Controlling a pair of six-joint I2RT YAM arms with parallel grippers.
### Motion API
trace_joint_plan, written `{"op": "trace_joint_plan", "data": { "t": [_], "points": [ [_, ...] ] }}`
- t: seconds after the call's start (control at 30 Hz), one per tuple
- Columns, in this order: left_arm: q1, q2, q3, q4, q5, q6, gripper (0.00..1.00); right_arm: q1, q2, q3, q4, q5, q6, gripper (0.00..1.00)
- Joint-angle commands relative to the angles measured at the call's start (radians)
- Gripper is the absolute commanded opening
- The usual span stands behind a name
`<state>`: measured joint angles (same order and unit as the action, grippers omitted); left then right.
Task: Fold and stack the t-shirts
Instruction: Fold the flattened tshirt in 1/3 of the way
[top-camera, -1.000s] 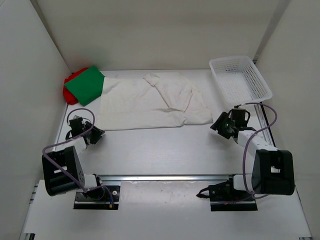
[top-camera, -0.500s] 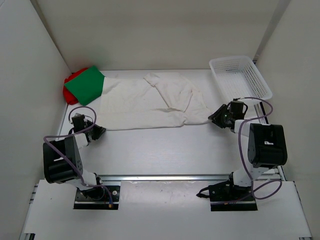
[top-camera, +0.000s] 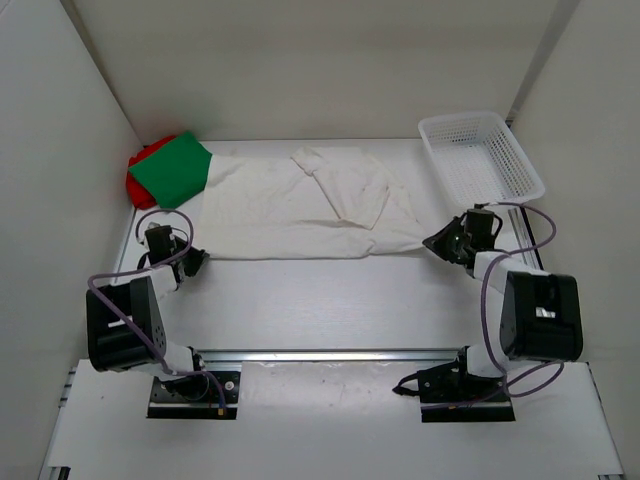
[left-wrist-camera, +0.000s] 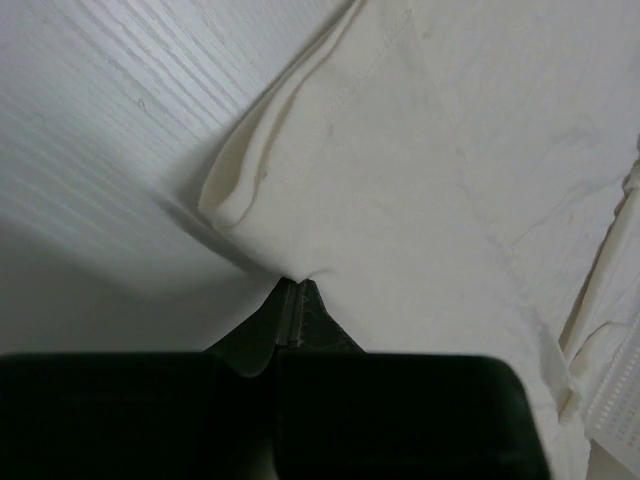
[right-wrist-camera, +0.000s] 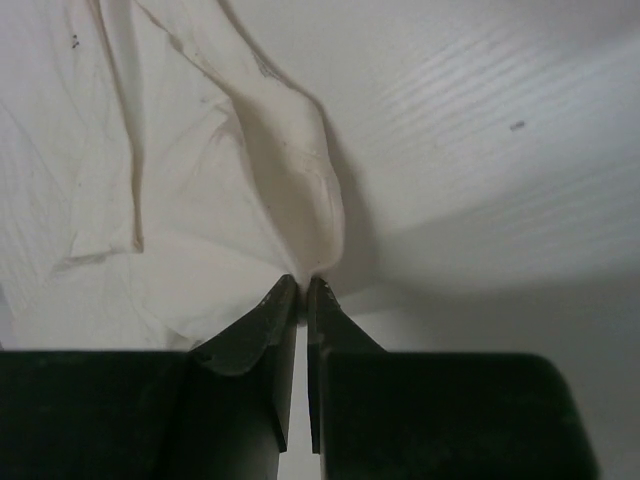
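Both grippers have come forward and closed since a second ago, and the white t-shirt (top-camera: 290, 205) now lies flatter along its near edge. Low over the table (top-camera: 320, 300), the left gripper (top-camera: 193, 262) has its fingers pressed together on the shirt's near left corner, where the hem bunches into a small rolled fold. The right gripper (top-camera: 432, 242) reaches in from the shirt's right and pinches a raised ridge of cloth at the near right corner, with only a thin slit between its dark fingers. This shirt is soft and creased, spread wide with one sleeve folded over its middle. A folded green t-shirt (top-camera: 172, 172) lies on a red t-shirt (top-camera: 135, 185) at its far left end. To its far right stands a white mesh basket (top-camera: 480, 160). White grained tabletop and plain white walls (top-camera: 300, 70) surround it.
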<state>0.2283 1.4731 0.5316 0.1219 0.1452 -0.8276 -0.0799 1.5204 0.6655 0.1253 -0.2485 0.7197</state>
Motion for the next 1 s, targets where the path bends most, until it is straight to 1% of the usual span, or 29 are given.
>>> {"op": "trace_joint_plan", "data": {
  "t": [0.0, 0.13, 0.2, 0.27, 0.3, 0.33, 0.37, 0.4, 0.47, 0.5, 0.53, 0.57, 0.6, 0.63, 0.67, 0.7, 0.73, 0.77, 0.8, 0.83, 0.9, 0.93, 0.97],
  "points": [
    [0.016, -0.108, -0.033, -0.028, -0.03, 0.018, 0.0, -0.024, -0.118, -0.09, -0.03, 0.038, 0.03, 0.01],
    [0.012, -0.207, -0.111, -0.082, -0.032, 0.053, 0.0, -0.035, -0.282, -0.252, -0.05, 0.028, 0.063, 0.0],
    [0.017, -0.288, -0.139, -0.12, -0.021, 0.061, 0.0, -0.05, -0.37, -0.323, -0.091, 0.038, 0.07, 0.0],
    [0.035, -0.367, -0.186, -0.178, -0.012, 0.09, 0.0, -0.131, -0.518, -0.415, -0.124, -0.006, 0.083, 0.0],
    [0.066, -0.428, -0.197, -0.214, -0.001, 0.1, 0.0, -0.158, -0.558, -0.426, -0.175, -0.036, 0.084, 0.0],
    [0.1, -0.46, -0.211, -0.258, 0.022, 0.12, 0.0, -0.194, -0.642, -0.446, -0.221, -0.067, 0.083, 0.0],
    [0.126, -0.558, -0.226, -0.315, 0.034, 0.139, 0.0, -0.21, -0.713, -0.452, -0.286, -0.071, 0.078, 0.0],
    [0.132, -0.63, -0.232, -0.37, 0.039, 0.159, 0.0, -0.19, -0.765, -0.428, -0.364, -0.048, 0.061, 0.0],
    [0.111, -0.698, -0.249, -0.44, 0.027, 0.183, 0.0, -0.14, -0.781, -0.402, -0.43, -0.04, 0.057, 0.0],
    [0.099, -0.747, -0.251, -0.465, 0.013, 0.186, 0.0, -0.132, -0.799, -0.411, -0.434, -0.06, 0.05, 0.0],
    [0.059, -0.784, -0.258, -0.508, 0.002, 0.182, 0.0, -0.126, -0.813, -0.415, -0.452, -0.06, 0.046, 0.0],
    [0.01, -0.799, -0.28, -0.515, 0.007, 0.164, 0.0, -0.117, -0.824, -0.422, -0.479, -0.036, 0.046, 0.0],
    [-0.01, -0.825, -0.288, -0.525, -0.012, 0.139, 0.0, -0.116, -0.839, -0.416, -0.498, -0.016, 0.029, 0.0],
    [-0.014, -0.838, -0.291, -0.554, 0.0, 0.128, 0.05, -0.103, -0.841, -0.409, -0.531, 0.02, 0.032, 0.01],
    [0.032, -0.855, -0.312, -0.55, 0.051, 0.122, 0.12, -0.087, -0.845, -0.408, -0.556, 0.053, 0.018, 0.06],
    [0.067, -0.856, -0.323, -0.547, 0.103, 0.134, 0.27, -0.078, -0.859, -0.4, -0.543, 0.048, 0.02, 0.27],
    [0.084, -0.852, -0.323, -0.553, 0.112, 0.13, 0.45, -0.083, -0.858, -0.394, -0.538, 0.031, 0.009, 0.37],
    [0.082, -0.852, -0.32, -0.547, 0.105, 0.124, 0.57, -0.084, -0.852, -0.364, -0.564, 0.044, 0.0, 0.41],
    [0.08, -0.847, -0.308, -0.545, 0.108, 0.128, 0.7, -0.081, -0.852, -0.312, -0.572, 0.069, -0.031, 0.44],
    [0.082, -0.849, -0.274, -0.55, 0.088, 0.134, 0.73, -0.074, -0.839, -0.26, -0.596, 0.099, -0.067, 0.49],
    [0.079, -0.829, -0.21, -0.559, 0.05, 0.151, 0.74, -0.063, -0.833, -0.193, -0.615, 0.113, -0.098, 0.5],
    [0.075, -0.812, -0.173, -0.539, 0.042, 0.165, 0.73, -0.06, -0.818, -0.17, -0.607, 0.083, -0.127, 0.49],
    [0.059, -0.8, -0.153, -0.497, 0.059, 0.159, 0.7, -0.04, -0.807, -0.161, -0.543, 0.005, -0.146, 0.42]
  ]
}}
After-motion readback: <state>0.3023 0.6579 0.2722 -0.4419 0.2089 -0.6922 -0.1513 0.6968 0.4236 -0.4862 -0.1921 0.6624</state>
